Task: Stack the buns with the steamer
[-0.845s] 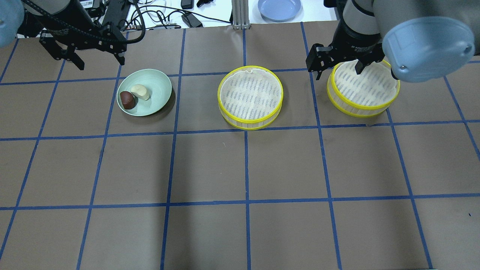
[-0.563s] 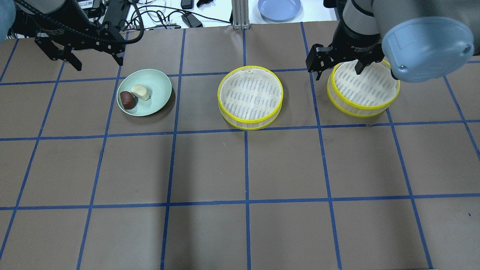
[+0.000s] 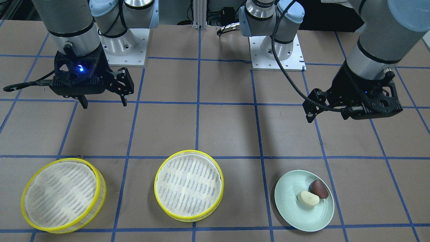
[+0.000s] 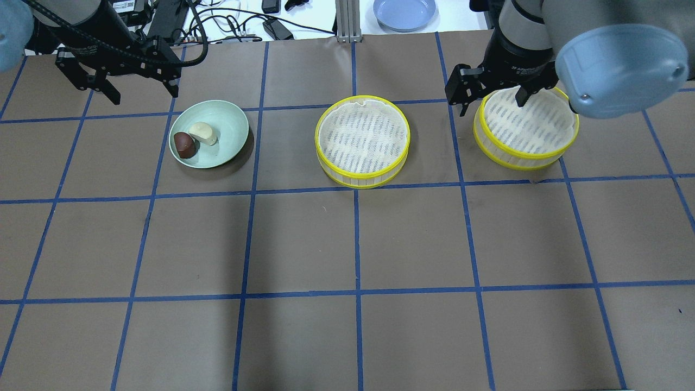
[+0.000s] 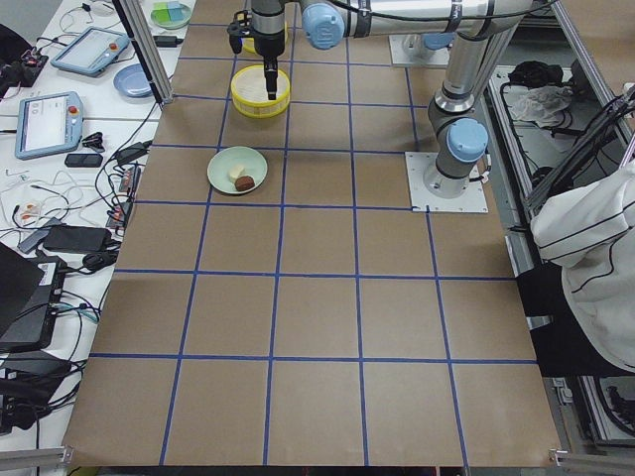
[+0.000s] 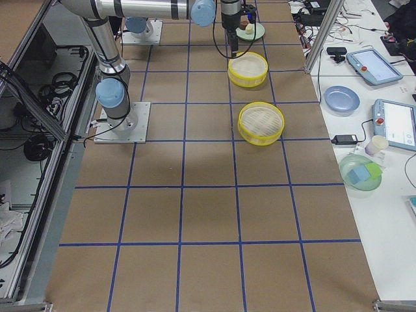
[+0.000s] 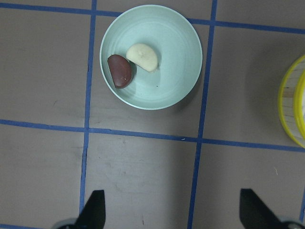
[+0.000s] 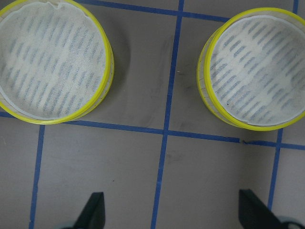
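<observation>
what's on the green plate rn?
A cream-white bun and a dark brown bun lie side by side, touching. The patch of plate under them is covered.

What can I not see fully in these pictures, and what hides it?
Overhead view: the right arm's blue joint cap covers part of the right steamer basket.
Left wrist view: the right edge cuts off the middle steamer basket.
Exterior right view: the buns on the pale green plate are too small to tell apart.
Right wrist view: only the right gripper's fingertips show, at the bottom edge.
</observation>
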`<state>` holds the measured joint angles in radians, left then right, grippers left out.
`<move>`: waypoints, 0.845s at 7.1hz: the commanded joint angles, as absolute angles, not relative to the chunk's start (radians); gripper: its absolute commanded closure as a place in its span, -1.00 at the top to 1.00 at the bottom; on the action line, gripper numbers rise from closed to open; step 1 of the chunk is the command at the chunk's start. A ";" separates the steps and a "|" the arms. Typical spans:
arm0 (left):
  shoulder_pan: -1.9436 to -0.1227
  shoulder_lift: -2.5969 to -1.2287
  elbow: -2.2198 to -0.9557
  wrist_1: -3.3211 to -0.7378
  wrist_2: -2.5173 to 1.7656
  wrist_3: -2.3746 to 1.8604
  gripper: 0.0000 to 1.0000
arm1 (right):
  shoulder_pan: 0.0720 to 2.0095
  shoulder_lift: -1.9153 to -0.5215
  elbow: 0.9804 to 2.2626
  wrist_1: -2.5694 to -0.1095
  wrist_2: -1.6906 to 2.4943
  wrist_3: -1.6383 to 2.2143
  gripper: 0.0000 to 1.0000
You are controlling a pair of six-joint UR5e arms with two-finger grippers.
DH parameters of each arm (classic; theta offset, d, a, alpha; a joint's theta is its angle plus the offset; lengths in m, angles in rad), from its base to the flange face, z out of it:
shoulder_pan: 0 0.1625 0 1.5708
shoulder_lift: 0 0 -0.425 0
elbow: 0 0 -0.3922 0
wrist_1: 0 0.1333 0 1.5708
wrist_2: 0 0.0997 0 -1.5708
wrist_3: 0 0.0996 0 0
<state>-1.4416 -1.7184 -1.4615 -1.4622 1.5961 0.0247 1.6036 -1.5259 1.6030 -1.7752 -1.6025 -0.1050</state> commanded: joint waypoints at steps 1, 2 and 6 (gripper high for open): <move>-1.416 -1.825 -1.517 -1.242 1.591 0.055 1.00 | 1.501 -1.526 1.605 -1.763 -1.595 -0.219 1.00; -1.414 -1.897 -1.558 -1.085 1.594 0.111 1.00 | 1.439 -1.513 1.605 -1.732 -1.609 -0.321 1.00; -1.368 -2.084 -1.583 -0.901 1.580 0.282 0.93 | 1.275 -1.238 1.614 -2.036 -1.605 -0.502 1.00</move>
<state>-1.3746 -2.0370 -1.5813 -0.9417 1.5882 0.2540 1.3131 -1.2947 1.6153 -1.9066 -1.6007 -0.4692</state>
